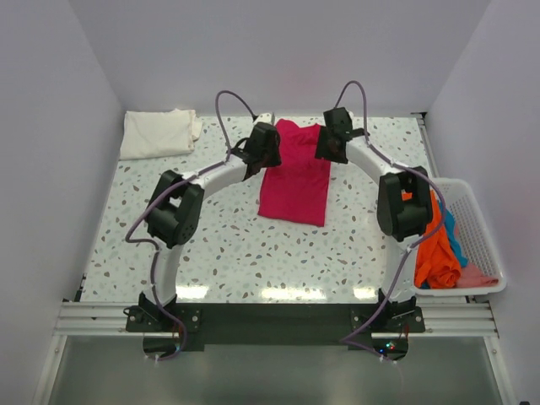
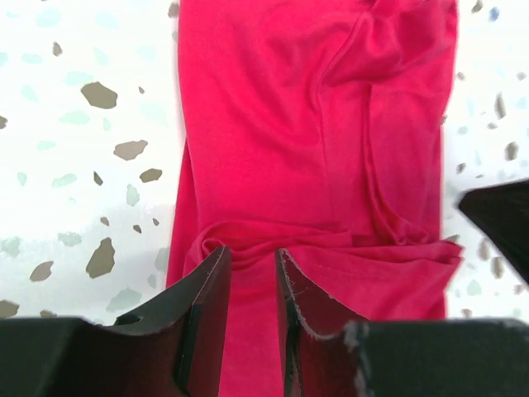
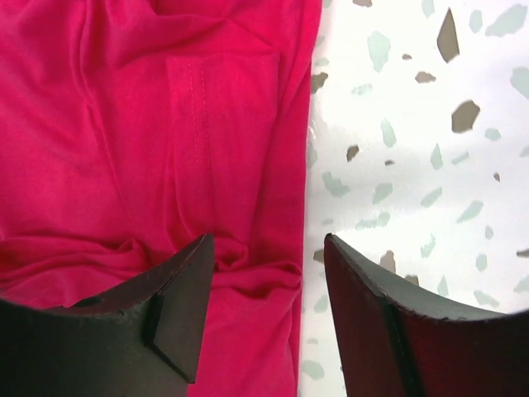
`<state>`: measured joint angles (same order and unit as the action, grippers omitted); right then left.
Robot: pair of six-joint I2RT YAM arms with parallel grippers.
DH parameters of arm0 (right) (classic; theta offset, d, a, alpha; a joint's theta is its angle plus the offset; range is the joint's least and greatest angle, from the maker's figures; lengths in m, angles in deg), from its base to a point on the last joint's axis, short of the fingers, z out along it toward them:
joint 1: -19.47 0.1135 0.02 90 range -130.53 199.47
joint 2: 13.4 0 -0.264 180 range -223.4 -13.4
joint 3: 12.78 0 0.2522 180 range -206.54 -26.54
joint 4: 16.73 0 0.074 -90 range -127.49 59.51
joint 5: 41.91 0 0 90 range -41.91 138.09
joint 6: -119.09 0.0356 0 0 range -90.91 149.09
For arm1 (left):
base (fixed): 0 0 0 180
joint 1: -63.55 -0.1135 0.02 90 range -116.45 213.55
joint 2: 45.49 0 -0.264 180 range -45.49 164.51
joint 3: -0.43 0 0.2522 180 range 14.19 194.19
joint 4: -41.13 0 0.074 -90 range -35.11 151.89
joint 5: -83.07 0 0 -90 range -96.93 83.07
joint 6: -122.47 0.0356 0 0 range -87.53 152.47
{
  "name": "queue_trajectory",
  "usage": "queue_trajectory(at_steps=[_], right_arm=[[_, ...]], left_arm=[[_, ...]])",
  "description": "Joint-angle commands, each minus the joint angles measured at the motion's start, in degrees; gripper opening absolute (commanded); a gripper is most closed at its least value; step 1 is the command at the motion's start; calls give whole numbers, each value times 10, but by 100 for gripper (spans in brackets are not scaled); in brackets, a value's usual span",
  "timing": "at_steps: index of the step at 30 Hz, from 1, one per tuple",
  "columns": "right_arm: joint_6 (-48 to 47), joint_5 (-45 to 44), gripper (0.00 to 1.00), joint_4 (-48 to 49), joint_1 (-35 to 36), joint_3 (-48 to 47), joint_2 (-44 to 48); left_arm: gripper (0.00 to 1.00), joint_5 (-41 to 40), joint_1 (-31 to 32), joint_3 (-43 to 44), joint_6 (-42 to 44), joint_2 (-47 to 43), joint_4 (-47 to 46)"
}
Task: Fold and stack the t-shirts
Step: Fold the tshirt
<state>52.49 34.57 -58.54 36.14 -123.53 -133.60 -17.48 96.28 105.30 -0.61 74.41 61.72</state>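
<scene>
A magenta-red t-shirt (image 1: 294,179) lies folded into a long strip in the middle of the table, its far end bunched between the two wrists. My left gripper (image 1: 267,159) hangs over that end's left corner. In the left wrist view its fingers stand a little apart, open (image 2: 250,263), with a cloth ridge of the t-shirt (image 2: 331,124) just ahead of them. My right gripper (image 1: 330,149) is partly open (image 3: 269,246) and straddles the right edge of the shirt (image 3: 149,124), holding nothing. A folded cream-white t-shirt (image 1: 158,133) rests at the far left corner.
A white mesh basket (image 1: 483,221) sits off the table's right edge and holds orange (image 1: 436,251), blue (image 1: 452,232) and pink (image 1: 477,275) shirts. The right arm's elbow (image 1: 403,202) stands beside it. White walls close the table in on three sides.
</scene>
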Motion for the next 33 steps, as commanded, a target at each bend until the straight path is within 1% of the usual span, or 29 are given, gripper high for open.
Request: queue_trajectory(at_steps=[1, 5, 7, 11, 13, 14, 18, 19, 21, 25, 28, 30, 33], right_arm=[[18, 12, 59, 13, 9, 56, 68], [31, 17, 56, 52, 22, 127, 92], [38, 22, 55, 58, 27, 146, 88], [41, 37, 55, 70, 27, 153, 72], [39, 34, 55, 70, 27, 138, 54], [38, 32, 55, 60, 27, 129, 46], [28, 22, 56, 34, 27, 73, 5], [27, 23, 57, 32, 26, 68, 0], [24, 24, 58, 27, 26, 60, -15], [18, 24, 59, 24, 27, 65, -23], [10, 22, 59, 23, 26, 66, -27], [4, 19, 60, 20, 26, 59, -33], [-5, 25, 60, 11, 25, 39, -41]], left_arm=[[32, -9, 9, 37, 46, 52, -7], [32, -24, 8, 21, 46, 60, -23], [32, -29, 8, 18, 49, 67, -24], [33, -40, 0, 37, 50, 87, -6], [35, -47, -6, 49, 51, 97, 6], [38, -48, -8, 56, 52, 102, 11], [47, -51, -15, 102, 61, 131, 41], [52, -53, -20, 102, 63, 131, 42], [58, -55, -23, 91, 66, 113, 34], [71, -46, -35, 64, 87, 65, -15], [75, -42, -41, 46, 100, 27, -38], [75, -44, -41, 26, 102, 1, -47], [71, -36, -41, -15, 96, -31, -59]])
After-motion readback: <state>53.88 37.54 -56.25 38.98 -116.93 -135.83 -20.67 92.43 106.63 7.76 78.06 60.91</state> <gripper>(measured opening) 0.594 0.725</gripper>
